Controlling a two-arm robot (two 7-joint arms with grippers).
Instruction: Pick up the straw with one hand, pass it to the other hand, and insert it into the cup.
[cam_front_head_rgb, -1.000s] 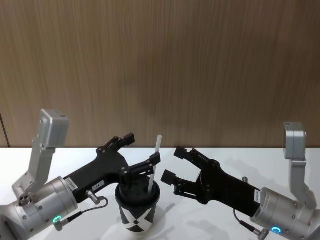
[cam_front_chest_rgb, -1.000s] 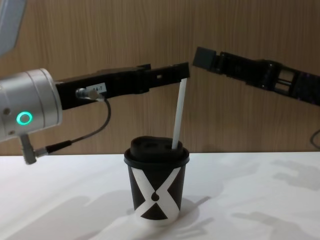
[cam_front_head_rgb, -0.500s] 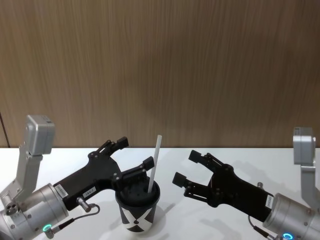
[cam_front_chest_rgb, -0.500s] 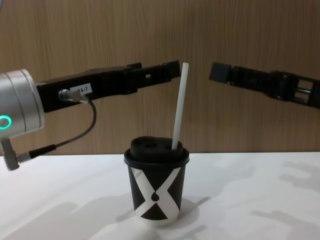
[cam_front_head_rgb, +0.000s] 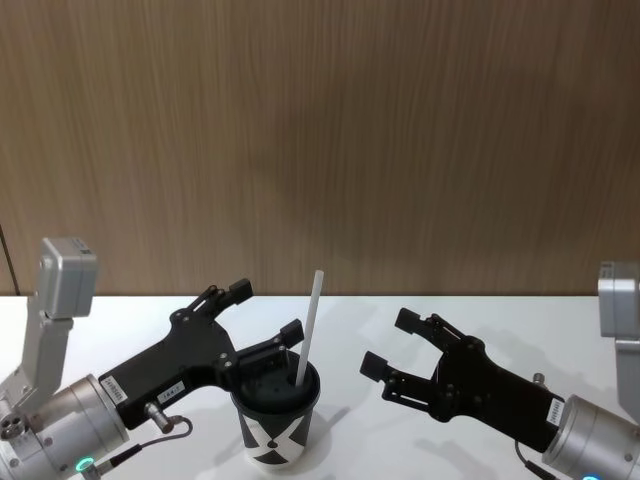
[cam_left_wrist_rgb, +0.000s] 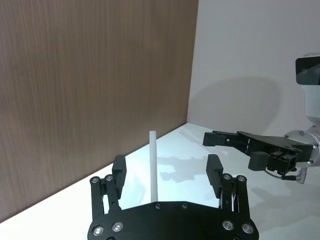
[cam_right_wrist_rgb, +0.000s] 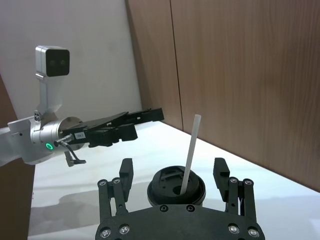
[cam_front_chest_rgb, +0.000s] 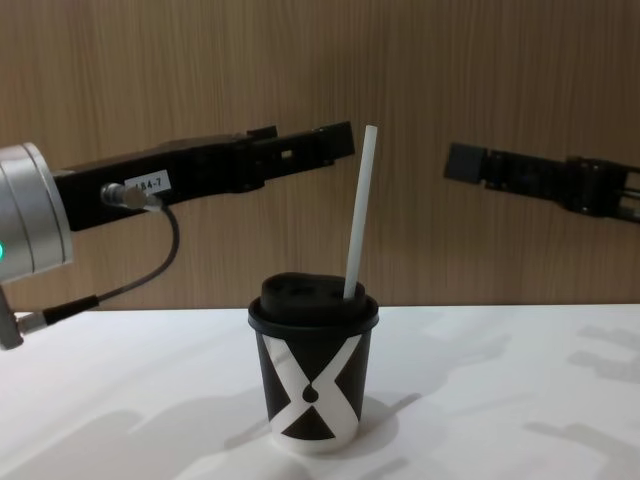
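Note:
The black cup with its white X stands on the white table, near its front edge. A white straw sticks up through the cup's domed lid and leans slightly right. My left gripper is open at the height of the straw's top, just left of it and not touching. In the left wrist view the straw stands between the spread fingers of that gripper. My right gripper hangs open to the right, well apart; its wrist view looks over its open fingers at the cup and straw.
The white table spreads to both sides of the cup, with the arms' shadows on it. A wood-panelled wall closes the back.
My left gripper has drawn back to the left. The right gripper has pulled away to the right. The straw stays standing in the cup.

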